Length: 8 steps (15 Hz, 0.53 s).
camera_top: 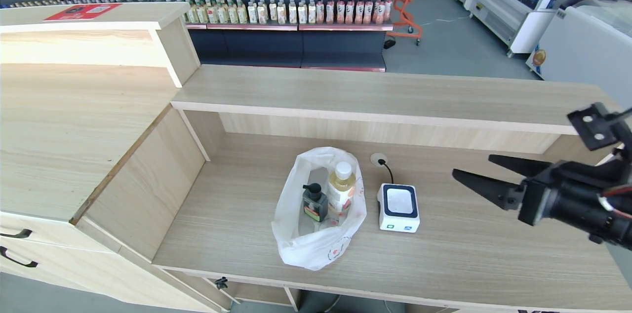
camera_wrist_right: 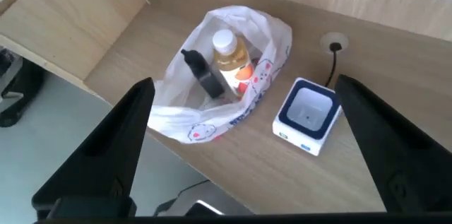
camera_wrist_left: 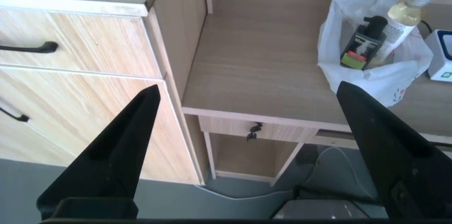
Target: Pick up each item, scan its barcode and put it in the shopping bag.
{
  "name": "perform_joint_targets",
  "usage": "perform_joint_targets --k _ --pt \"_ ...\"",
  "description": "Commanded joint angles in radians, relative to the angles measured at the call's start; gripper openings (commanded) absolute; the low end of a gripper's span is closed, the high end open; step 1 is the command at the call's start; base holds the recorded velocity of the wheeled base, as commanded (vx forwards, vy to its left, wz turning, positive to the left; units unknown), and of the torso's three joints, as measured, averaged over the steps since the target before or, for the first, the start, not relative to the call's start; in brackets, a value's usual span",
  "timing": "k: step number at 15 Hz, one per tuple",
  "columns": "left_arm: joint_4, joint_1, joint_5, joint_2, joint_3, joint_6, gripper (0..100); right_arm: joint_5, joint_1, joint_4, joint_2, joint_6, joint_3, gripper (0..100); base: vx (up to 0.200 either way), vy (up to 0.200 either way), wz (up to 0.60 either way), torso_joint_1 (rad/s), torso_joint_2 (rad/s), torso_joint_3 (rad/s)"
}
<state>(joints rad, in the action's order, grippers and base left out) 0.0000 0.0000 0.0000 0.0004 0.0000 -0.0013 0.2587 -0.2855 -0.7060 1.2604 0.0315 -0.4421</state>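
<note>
Right gripper [camera_top: 471, 165] fingers wide, empty, over the counter's [camera_top: 469, 254] right end; left gripper [camera_wrist_left: 247, 88] fingers wide, empty, off its front-left corner. Shopping bag [camera_top: 316, 249] mid-counter near the front edge, pump bottle [camera_top: 314, 202] and drink bottle [camera_top: 341, 187] upright inside, scanner [camera_top: 399, 207] just beside. Risk: the bag is limp, so an arm catching its rim could topple the bottles or drag it off.
</note>
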Motion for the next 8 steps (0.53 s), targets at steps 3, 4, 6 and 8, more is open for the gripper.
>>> perform_joint_targets --k 3,4,6,8 --pt "0.0 0.0 0.0 0.0 0.0 0.0 100 -0.173 0.17 0.301 -0.897 -0.062 0.442 100 0.0 0.0 0.0 0.0 0.0 0.0" --pt "0.0 0.0 0.0 0.0 0.0 0.0 100 -0.17 0.22 0.464 -1.043 -0.078 0.442 100 0.0 0.0 0.0 0.0 0.0 0.0" --pt "0.0 0.0 0.0 0.0 0.0 0.0 100 -0.173 0.276 0.72 -1.26 -0.104 0.442 100 0.0 0.0 0.0 0.0 0.0 0.0" --pt "0.0 0.0 0.0 0.0 0.0 0.0 100 -0.173 0.281 0.726 -1.26 -0.12 0.436 100 0.0 0.0 0.0 0.0 0.0 0.0"
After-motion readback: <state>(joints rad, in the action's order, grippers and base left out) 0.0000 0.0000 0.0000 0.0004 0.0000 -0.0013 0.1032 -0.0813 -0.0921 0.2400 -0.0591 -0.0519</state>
